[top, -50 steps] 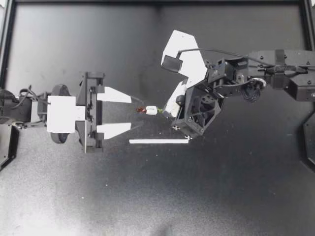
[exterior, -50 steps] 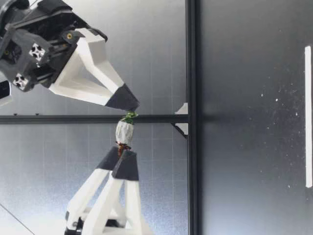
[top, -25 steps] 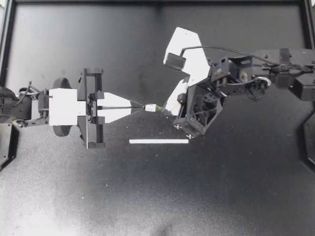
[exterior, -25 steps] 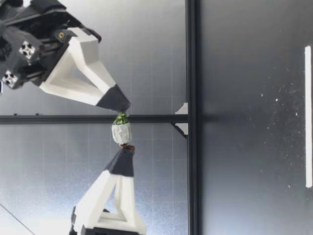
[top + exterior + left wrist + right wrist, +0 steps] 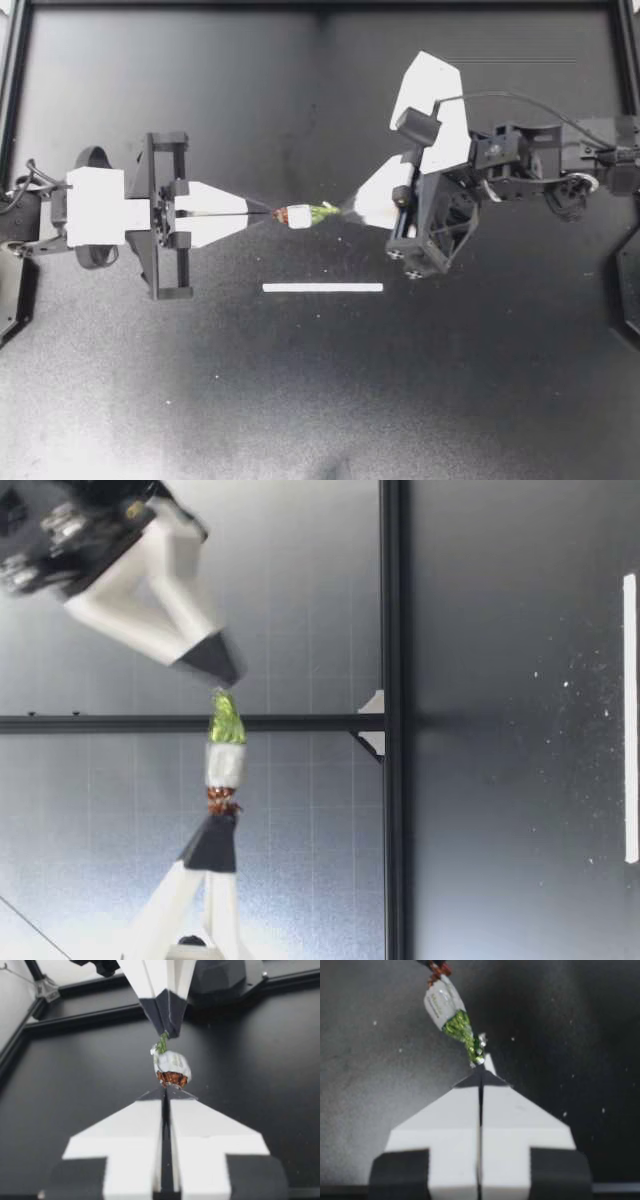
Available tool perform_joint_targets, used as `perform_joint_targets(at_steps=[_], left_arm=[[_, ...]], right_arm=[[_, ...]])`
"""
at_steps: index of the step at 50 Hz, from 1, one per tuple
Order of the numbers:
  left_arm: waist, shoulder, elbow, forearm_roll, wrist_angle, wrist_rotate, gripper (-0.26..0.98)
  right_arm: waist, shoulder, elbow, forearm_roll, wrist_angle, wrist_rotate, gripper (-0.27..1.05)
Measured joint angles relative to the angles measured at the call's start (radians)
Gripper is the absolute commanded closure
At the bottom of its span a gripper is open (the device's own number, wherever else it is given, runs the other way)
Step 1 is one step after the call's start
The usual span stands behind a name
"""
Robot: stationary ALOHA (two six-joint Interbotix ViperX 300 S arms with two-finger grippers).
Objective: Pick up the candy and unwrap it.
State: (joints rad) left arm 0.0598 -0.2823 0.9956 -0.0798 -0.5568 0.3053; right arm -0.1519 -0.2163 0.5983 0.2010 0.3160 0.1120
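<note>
Top view: the candy (image 5: 295, 214) was pinched by its twisted tails, by the left gripper (image 5: 268, 213) at nine o'clock and the right gripper (image 5: 345, 209) at three; a tail could be torn off if overpulled.

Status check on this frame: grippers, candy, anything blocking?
Left gripper shut on candy, brown end. Right gripper shut on its green end. Candy airborne between them, wrapper on. Nothing blocking; white strip on table below.

A black, lightly speckled table (image 5: 300, 400) carries one thin white strip (image 5: 322, 288), lying flat near its middle.
</note>
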Motion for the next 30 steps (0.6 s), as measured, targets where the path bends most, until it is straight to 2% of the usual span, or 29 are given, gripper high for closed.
perform_joint_targets(at_steps=[14,23,30], left_arm=[[0.0,0.012,-0.023,-0.002,0.0,-0.109,0.88],[0.0,0.012,-0.014,0.006,-0.005,-0.199,0.88],[0.0,0.012,-0.008,0.009,-0.017,-0.235,0.88]], right_arm=[[0.0,0.005,0.002,-0.008,-0.048,-0.032,0.98],[0.0,-0.028,0.058,-0.023,-0.083,-0.037,0.96],[0.002,-0.055,0.106,-0.031,-0.156,-0.038,0.9]])
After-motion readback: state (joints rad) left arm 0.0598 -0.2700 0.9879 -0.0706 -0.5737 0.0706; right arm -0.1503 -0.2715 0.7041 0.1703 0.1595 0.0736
